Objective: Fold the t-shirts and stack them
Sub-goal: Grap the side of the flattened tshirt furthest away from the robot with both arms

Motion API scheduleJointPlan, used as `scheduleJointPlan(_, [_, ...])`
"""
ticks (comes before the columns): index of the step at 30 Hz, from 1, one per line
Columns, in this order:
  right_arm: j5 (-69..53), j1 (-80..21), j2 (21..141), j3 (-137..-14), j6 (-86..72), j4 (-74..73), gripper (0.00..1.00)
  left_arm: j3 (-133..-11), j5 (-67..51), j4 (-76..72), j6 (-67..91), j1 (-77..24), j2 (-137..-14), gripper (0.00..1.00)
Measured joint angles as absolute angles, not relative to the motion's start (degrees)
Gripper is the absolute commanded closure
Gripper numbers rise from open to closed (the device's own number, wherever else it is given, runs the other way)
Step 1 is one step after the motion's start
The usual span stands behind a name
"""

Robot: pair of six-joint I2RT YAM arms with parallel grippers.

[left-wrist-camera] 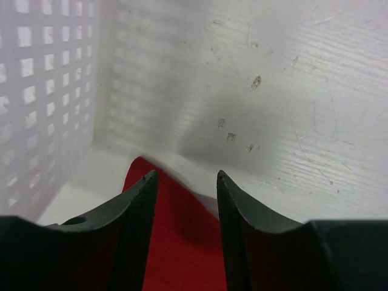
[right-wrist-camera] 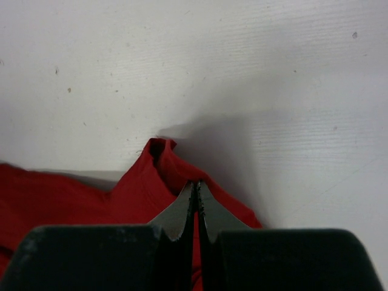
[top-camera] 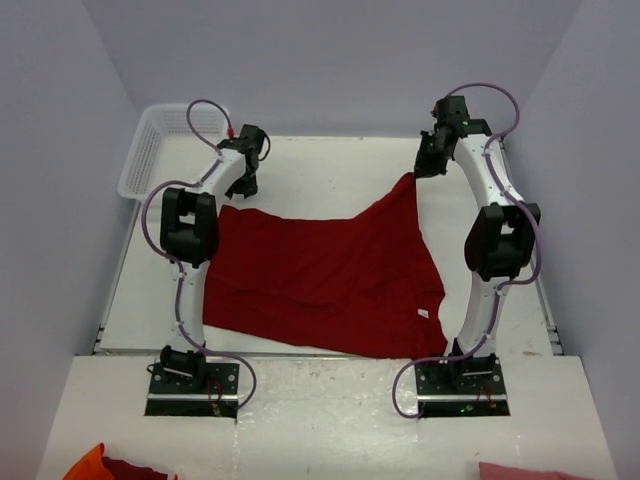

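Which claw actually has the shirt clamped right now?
The right claw: it is shut tight on a pinched-up corner of the red t-shirt. The left claw stands open above the shirt's corner by the basket, gripping nothing.

No readable text, white neck label [top-camera: 424,314] (too small)

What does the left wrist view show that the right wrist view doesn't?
Only the left wrist view: the white mesh basket, and the left pincer standing open over a corner of the dark red t-shirt. Only the right wrist view: the right pincer shut on a raised fold of that shirt. Both: red cloth lying on the white table, with bare tabletop beyond it.
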State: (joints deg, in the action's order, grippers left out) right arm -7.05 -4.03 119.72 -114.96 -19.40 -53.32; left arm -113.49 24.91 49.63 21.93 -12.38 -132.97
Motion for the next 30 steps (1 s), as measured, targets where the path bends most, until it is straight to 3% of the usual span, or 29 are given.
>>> scheduleJointPlan(24, [-7.05, -3.92, 119.72, -114.96, -19.2, -53.45, 1.0, -109.97, 30.37, 50.28, 23.09, -12.38, -133.78, 0.55])
scheduleJointPlan(27, [-7.07, -3.88, 119.72, -114.96, -19.2, -53.45, 1.0, -109.4, 30.81, 50.3, 23.29, -12.38, -133.53, 0.6])
scheduleJointPlan(30, [-7.05, -3.79, 119.72, -114.96, -19.2, -53.45, 1.0, -108.84, 31.22, 50.28, 23.46, -12.38, -133.49, 0.72])
